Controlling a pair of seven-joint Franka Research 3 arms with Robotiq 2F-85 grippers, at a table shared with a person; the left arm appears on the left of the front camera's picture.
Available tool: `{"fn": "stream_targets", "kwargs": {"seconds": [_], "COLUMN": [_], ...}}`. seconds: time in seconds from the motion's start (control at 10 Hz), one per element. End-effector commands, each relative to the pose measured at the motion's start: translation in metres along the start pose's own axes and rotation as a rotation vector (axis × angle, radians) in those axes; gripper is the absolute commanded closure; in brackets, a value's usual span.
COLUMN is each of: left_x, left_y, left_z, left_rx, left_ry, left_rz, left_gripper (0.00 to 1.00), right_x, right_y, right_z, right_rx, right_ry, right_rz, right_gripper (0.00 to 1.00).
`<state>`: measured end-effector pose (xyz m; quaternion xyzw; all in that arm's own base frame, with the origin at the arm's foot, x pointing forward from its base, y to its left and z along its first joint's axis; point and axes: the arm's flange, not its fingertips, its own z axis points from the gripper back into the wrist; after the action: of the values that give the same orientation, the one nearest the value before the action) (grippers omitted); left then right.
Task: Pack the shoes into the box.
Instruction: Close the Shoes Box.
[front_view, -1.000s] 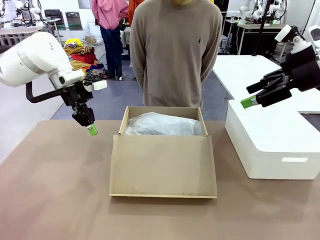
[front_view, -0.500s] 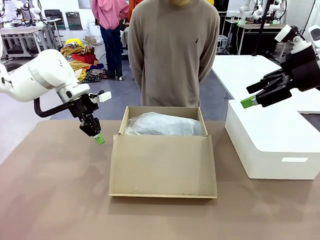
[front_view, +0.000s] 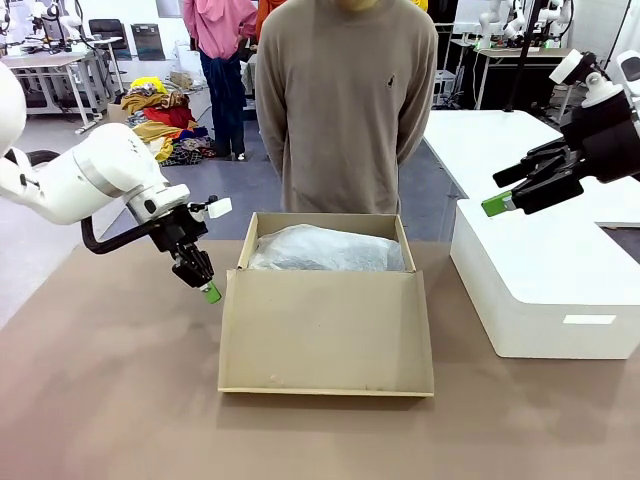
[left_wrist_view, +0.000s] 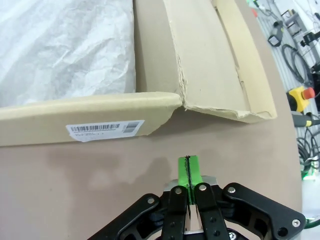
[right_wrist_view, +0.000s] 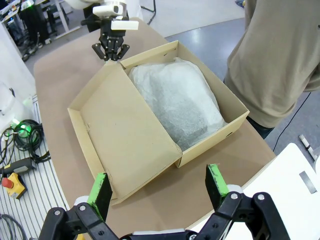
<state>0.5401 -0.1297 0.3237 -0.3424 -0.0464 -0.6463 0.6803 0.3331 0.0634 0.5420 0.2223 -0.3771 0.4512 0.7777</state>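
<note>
The tan cardboard box (front_view: 398, 232) stands mid-table with its big flap lid (front_view: 325, 330) folded out toward me. Crinkled white tissue paper (front_view: 325, 250) fills it, and the shoes are hidden. My left gripper (front_view: 210, 293) is shut with nothing in it, low over the table just left of the corner where lid meets box. In the left wrist view its green tips (left_wrist_view: 189, 167) are pressed together, facing the box wall (left_wrist_view: 30, 122) with the barcode label (left_wrist_view: 102, 129). My right gripper (front_view: 497, 205) hangs open and empty above the white box, and looks down on the box (right_wrist_view: 232, 125) between its spread fingers (right_wrist_view: 100, 192).
A larger smooth white box (front_view: 545, 290) sits at the table's right. A person (front_view: 345, 110) in a beige sweater stands at the far edge behind the box, hands out of sight. Bare brown table (front_view: 110, 390) lies left of and in front of the lid.
My left gripper has moved right and down, from well left of the box to right beside its left corner. The right arm has stayed still.
</note>
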Motion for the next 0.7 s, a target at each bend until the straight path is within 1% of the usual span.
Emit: {"fn": "stream_targets", "kwargs": {"seconds": [0.0, 0.6], "left_x": [-0.002, -0.002], "left_y": [0.000, 0.007], "left_z": [-0.008, -0.030], "left_rx": [0.001, -0.039], "left_ry": [-0.039, -0.073], "left_rz": [-0.013, -0.003], "left_gripper": [1.00, 1.00], "right_x": [0.001, 0.001], "right_y": [-0.004, -0.004], "right_z": [-0.001, -0.001], "right_rx": [0.016, 0.016], "right_ry": [-0.027, -0.027], "right_rz": [0.020, 0.020], "right_gripper": [0.00, 0.00]}}
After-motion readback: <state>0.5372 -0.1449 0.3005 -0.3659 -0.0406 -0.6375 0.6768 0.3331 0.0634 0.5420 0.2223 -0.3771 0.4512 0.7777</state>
